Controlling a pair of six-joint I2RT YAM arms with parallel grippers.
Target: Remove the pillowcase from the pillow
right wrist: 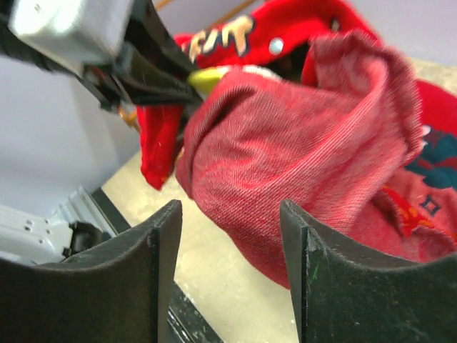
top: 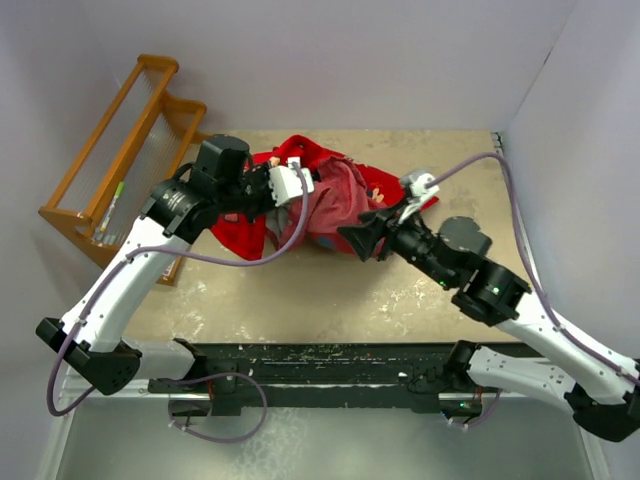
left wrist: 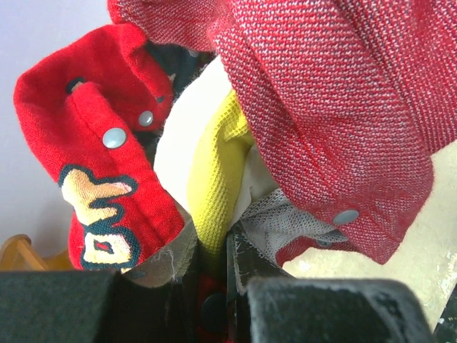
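Note:
The red printed pillowcase (top: 320, 200) lies bunched at the back middle of the table, its darker red lining turned outward (left wrist: 321, 107). In the left wrist view the cream pillow (left wrist: 182, 136) shows inside the open snap-buttoned mouth, and its yellow side band (left wrist: 214, 179) runs down between the jaws. My left gripper (top: 303, 184) (left wrist: 214, 246) is shut on that yellow band. My right gripper (top: 357, 240) (right wrist: 228, 229) is open and empty, just in front of the hanging lining (right wrist: 300, 136) without touching it. The left gripper (right wrist: 187, 80) also shows in the right wrist view. The pillow is mostly hidden.
A wooden rack (top: 125, 150) stands at the left past the table edge. A dark grey disc (top: 465, 235) caps a joint on the right arm. A black rail (top: 300, 365) runs along the near edge. Walls close in at the back and right.

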